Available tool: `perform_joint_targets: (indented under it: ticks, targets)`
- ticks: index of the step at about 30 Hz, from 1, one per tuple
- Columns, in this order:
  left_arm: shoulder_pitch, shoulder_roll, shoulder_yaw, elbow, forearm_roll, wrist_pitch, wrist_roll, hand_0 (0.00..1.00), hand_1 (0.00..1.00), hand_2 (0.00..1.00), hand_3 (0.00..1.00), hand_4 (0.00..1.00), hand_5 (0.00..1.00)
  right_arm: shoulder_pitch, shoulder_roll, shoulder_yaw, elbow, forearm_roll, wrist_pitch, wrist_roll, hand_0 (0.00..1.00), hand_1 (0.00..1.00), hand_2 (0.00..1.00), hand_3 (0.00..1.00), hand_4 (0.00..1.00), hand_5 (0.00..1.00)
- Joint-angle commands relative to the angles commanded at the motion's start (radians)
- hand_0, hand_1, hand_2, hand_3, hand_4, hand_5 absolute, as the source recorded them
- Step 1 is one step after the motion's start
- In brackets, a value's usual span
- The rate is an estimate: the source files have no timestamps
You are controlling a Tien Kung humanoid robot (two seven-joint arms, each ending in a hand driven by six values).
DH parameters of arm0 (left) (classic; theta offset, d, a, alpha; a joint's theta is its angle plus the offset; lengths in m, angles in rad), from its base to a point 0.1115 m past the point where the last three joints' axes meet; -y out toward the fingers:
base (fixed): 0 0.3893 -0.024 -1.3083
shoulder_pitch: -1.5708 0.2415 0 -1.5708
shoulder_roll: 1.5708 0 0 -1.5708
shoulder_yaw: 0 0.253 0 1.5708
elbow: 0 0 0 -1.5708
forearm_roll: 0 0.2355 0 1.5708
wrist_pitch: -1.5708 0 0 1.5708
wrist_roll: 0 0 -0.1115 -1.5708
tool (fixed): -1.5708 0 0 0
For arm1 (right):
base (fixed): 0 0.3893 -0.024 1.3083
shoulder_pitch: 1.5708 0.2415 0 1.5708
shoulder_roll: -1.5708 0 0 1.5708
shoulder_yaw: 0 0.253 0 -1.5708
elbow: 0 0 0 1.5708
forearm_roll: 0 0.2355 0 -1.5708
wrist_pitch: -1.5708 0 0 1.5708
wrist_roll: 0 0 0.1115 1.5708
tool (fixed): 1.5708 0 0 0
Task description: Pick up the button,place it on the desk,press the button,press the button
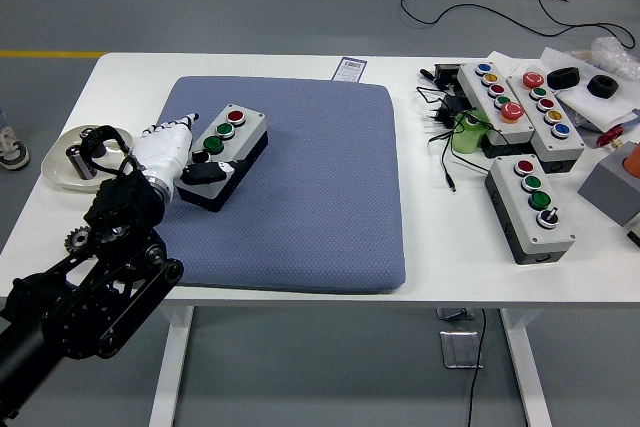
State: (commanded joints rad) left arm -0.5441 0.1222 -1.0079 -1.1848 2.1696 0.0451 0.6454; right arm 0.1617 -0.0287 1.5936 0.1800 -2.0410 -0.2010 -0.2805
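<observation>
A grey button box [226,152] with a red, two green and a black button on top lies on the blue-grey pad [300,197]. My left hand [190,157], white with black fingertips, rests at the box's near left end, with the thumb lying over the black button area and the fingers beside the box. The fingers are open at that end of the box. My right arm is out of view.
A round white dish [62,162] with a small metal part lies left of the pad. Three more button boxes [530,207] [495,99] [548,112], a green bottle [466,133], cables and black parts crowd the table's right side.
</observation>
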Motion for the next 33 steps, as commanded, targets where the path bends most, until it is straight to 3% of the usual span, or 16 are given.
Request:
perform_joint_targets:
  ticks: [3,10,19,33]
  targets:
    - [-0.008,-0.008,0.000,0.016,0.018,-0.002,0.000,0.998,0.998,0.998,0.998,0.998,0.759,0.000,0.000,0.000,0.000,-0.001,0.000,0.000,0.673,0.658,0.674,0.624,0.310,0.173]
    - [-0.021,-0.025,0.009,0.032,-0.012,-0.065,0.000,0.991,0.998,0.998,0.998,0.998,0.751,-0.002,-0.001,-0.005,0.000,0.005,0.000,0.001,0.673,0.658,0.674,0.624,0.310,0.173]
    - [-0.057,-0.060,-0.011,0.105,0.020,-0.072,0.000,0.938,0.998,0.998,0.998,0.998,0.738,-0.005,-0.001,-0.012,0.000,0.010,-0.001,0.001,0.673,0.658,0.674,0.624,0.310,0.173]
    - [-0.063,-0.100,-0.019,0.193,0.083,-0.087,0.000,0.883,0.998,0.998,0.998,0.998,0.710,-0.020,-0.005,-0.033,0.000,0.037,-0.003,0.000,0.673,0.658,0.674,0.624,0.310,0.173]
